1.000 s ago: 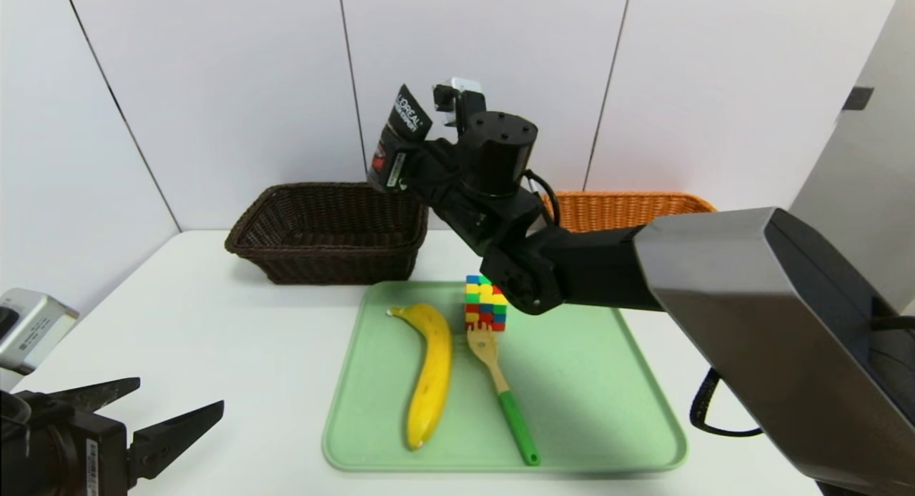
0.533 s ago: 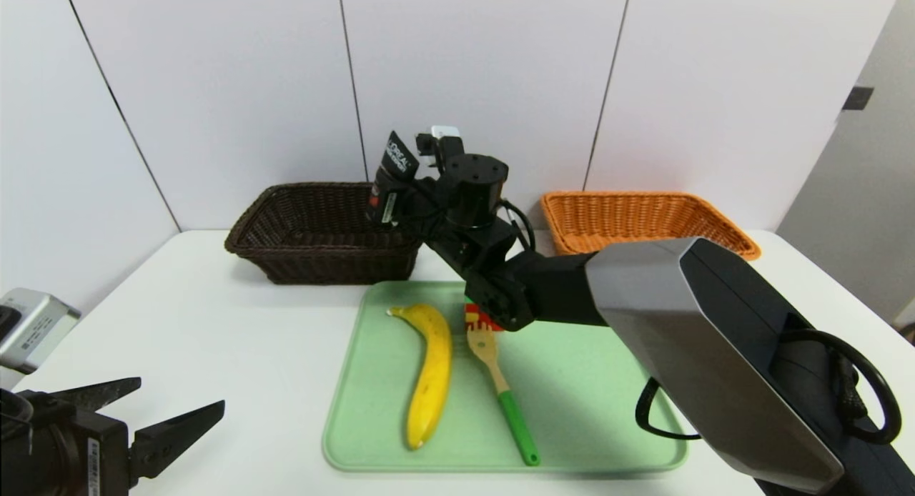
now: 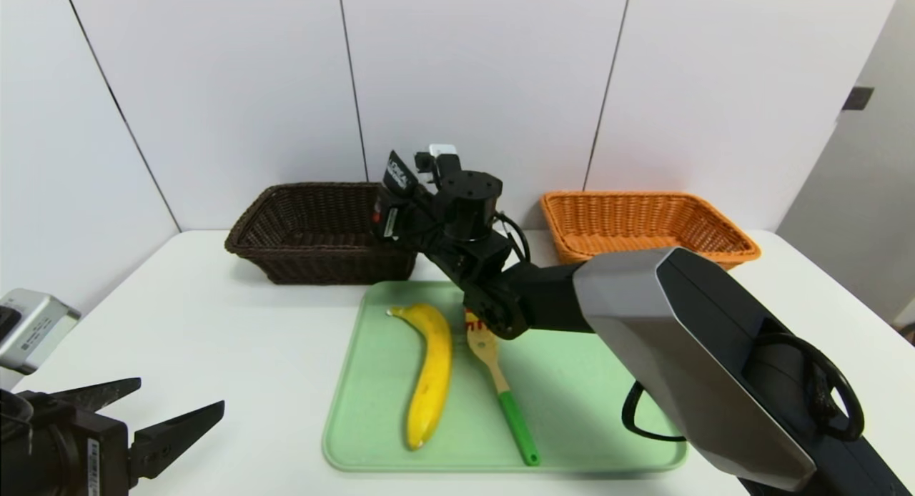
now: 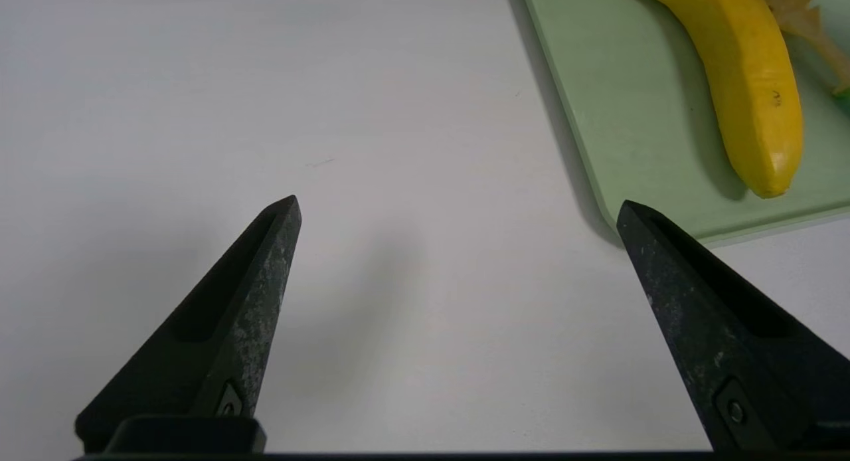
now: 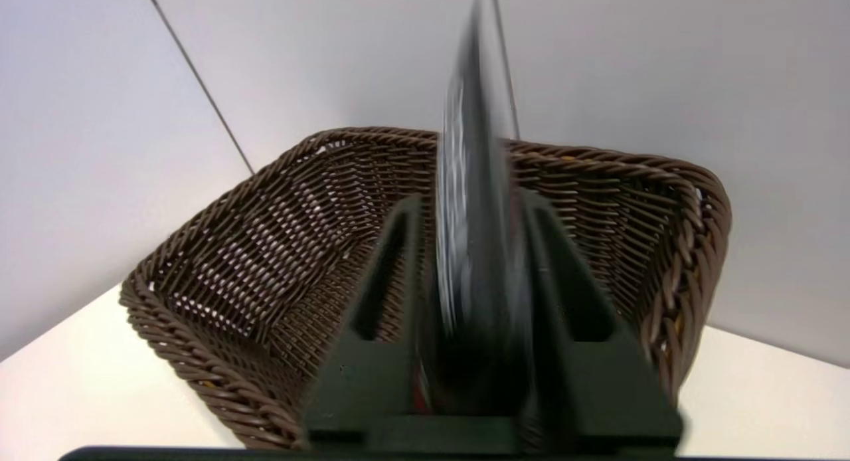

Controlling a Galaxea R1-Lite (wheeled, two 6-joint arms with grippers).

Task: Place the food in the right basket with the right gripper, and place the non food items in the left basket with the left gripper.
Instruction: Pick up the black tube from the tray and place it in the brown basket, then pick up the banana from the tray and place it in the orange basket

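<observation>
The black L'Oreal tube (image 3: 395, 183) stands upright in my right gripper (image 3: 391, 211), which is opening to let it go just over the right end of the dark brown basket (image 3: 286, 190). In the right wrist view the tube (image 5: 475, 175) sits between the fingers of the right gripper (image 5: 470, 202) with the brown basket (image 5: 265, 248) beyond. On the green tray (image 3: 593, 410) lie the banana (image 3: 432, 371) and the green-handled fork (image 3: 500, 389). Only a sliver of the puzzle cube (image 3: 472, 319) shows behind the right arm. My left gripper (image 3: 180, 394) is open low at the near left, over bare table.
The orange-tan basket (image 3: 643, 224) stands at the back right with nothing in it. In the left wrist view the left gripper (image 4: 458, 202) is near the tray corner (image 4: 617, 102), with the banana tip (image 4: 744, 69) and fork tines (image 4: 797, 9) beyond. The right arm spans the tray's right half.
The right arm has come down with the tube, from higher up to just over the brown basket's right end. Its elbow now hides the cube. The left arm has not moved.
</observation>
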